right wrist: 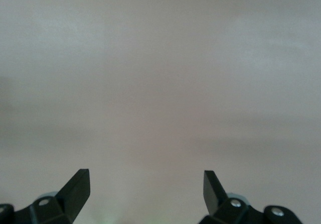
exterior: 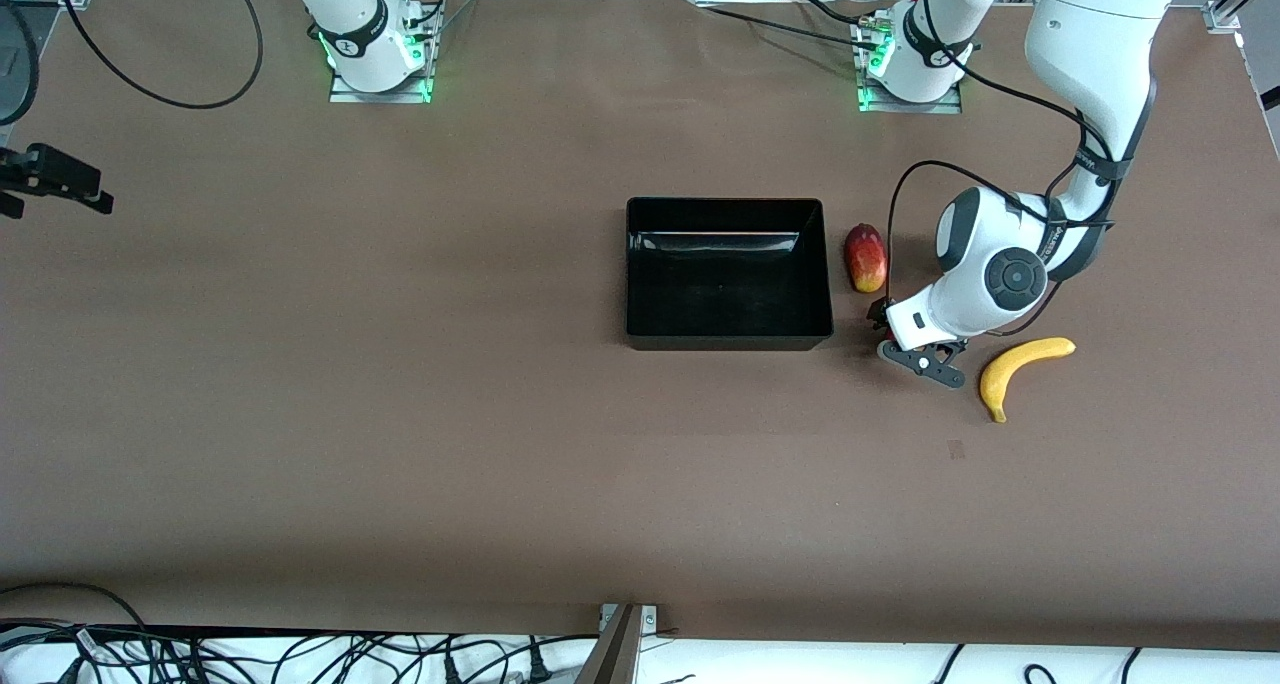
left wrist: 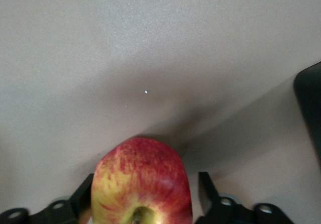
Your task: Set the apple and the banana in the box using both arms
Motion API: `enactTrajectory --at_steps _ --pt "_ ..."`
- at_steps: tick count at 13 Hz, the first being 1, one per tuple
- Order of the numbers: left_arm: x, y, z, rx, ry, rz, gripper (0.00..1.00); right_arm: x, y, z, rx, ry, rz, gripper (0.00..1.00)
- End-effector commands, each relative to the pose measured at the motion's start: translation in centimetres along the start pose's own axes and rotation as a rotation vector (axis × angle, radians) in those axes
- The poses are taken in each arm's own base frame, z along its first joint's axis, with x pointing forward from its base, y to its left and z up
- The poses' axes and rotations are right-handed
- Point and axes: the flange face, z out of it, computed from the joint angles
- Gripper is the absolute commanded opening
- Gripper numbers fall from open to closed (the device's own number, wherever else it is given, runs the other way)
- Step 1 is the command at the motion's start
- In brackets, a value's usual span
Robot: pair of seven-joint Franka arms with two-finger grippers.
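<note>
Apple (left wrist: 142, 184), small, round, red with yellow streaks, sits between the 2 fingers (left wrist: 83, 196) of the left gripper (exterior: 905, 347), low at the table, just beside the glossy black rectangular plastic box (exterior: 728, 341). Jaws starting to close around the fruit, grip not yet on; lift not yet evident. Box lies toward the right arm's end from this claw. Curved yellow banana (exterior: 1020, 366) lies near, toward the left arm's end. Right gripper (right wrist: 145, 191) spread wide, empty, waiting over bare table.
</note>
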Motion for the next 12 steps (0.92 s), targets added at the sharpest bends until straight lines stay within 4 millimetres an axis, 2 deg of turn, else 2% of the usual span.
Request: enactTrajectory --at_steps 1,2,3,5,6,7,9,10,11,12 --pt "0.3 0.1 -1.1 0.037 0.014 0.042 0.0 -1.2 -0.1 0.3 -0.015 0.011 0.039 1.0" --pt "0.4 0.0 -2.3 0.044 0.032 0.04 0.0 -0.9 -1.4 0.1 -0.019 0.016 0.018 1.0" --pt "0.5 0.2 -4.7 0.057 0.061 0.053 0.0 -0.7 -1.5 0.4 -0.018 0.012 0.011 1.0" --pt "1.3 5.2 -9.7 0.068 0.092 0.116 0.0 -0.5 -2.4 0.4 -0.022 0.015 -0.009 1.0" --pt "2.1 8.5 -12.0 0.067 0.094 0.157 0.0 -0.4 -2.6 0.5 -0.018 0.011 -0.004 1.0" --pt "2.6 11.9 -13.3 0.014 0.085 0.145 0.0 0.0 -2.5 1.3 -0.014 -0.003 0.0 1.0" --pt "2.7 16.9 -15.0 -0.114 0.107 0.041 0.0 0.2 -2.2 1.0 -0.012 0.004 -0.001 1.0" --pt "2.7 19.6 -15.1 -0.128 0.104 0.032 0.0 0.2 -2.3 1.0 -0.012 0.004 -0.001 1.0" --pt "2.6 22.2 -14.7 -0.13 0.093 -0.01 0.0 0.2 -2.3 1.0 -0.01 0.002 -0.007 1.0" --pt "2.6 24.7 -13.2 -0.129 0.072 -0.022 0.0 0.2 -2.3 1.0 -0.01 0.002 -0.009 1.0"
